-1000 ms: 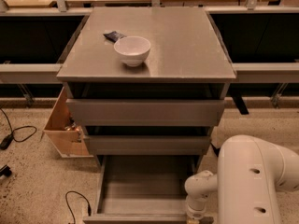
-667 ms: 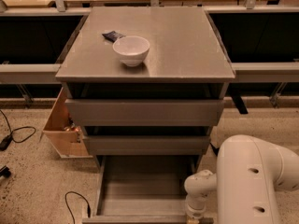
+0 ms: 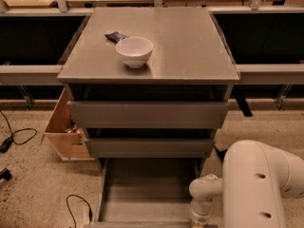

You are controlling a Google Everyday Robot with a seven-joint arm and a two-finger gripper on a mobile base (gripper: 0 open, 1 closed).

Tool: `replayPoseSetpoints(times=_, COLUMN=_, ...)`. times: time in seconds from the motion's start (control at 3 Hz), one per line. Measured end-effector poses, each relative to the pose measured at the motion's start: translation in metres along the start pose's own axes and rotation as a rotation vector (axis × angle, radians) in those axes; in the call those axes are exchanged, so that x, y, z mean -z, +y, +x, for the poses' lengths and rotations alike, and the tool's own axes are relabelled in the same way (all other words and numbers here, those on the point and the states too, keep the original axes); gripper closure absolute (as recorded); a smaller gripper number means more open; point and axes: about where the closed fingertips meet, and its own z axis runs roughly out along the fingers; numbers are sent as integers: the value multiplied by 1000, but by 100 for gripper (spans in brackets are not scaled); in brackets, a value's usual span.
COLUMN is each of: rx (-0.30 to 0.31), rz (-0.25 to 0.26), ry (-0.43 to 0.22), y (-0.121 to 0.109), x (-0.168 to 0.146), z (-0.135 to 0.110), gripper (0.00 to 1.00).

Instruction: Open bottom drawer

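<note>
Only the gripper's white wrist showed, dropping out of sight at the lower edge from the bulky white robot arm. The gripper itself lay below that edge, so whether it was wide, narrow or holding anything could not be told.

Just left of the wrist, the flat handleless grey bottom drawer stood open, its shallow plain grey tray body reaching out from under the cabinet towards the lower edge. Above and beyond the wrist sat the two taller grey drawer fronts, the middle one and the top one, both nearly flush with the cabinet.

Farther up, on the smooth grey cabinet top, stood a round white bowl, upright, with a small dark packet just behind it to the left. Well to the left of the wrist, a light wooden box leaned against the cabinet's side, and black cables trailed over the speckled floor.
</note>
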Motion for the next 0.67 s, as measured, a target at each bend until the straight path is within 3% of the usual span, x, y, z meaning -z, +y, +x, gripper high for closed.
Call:
replayPoseSetpoints(times=0.33, rx=0, rz=0, ry=0, y=-2, x=1, z=0, gripper=96)
replayPoseSetpoints(times=0.67, rx=0, rz=0, ry=0, y=-2, x=1, z=0, gripper=73)
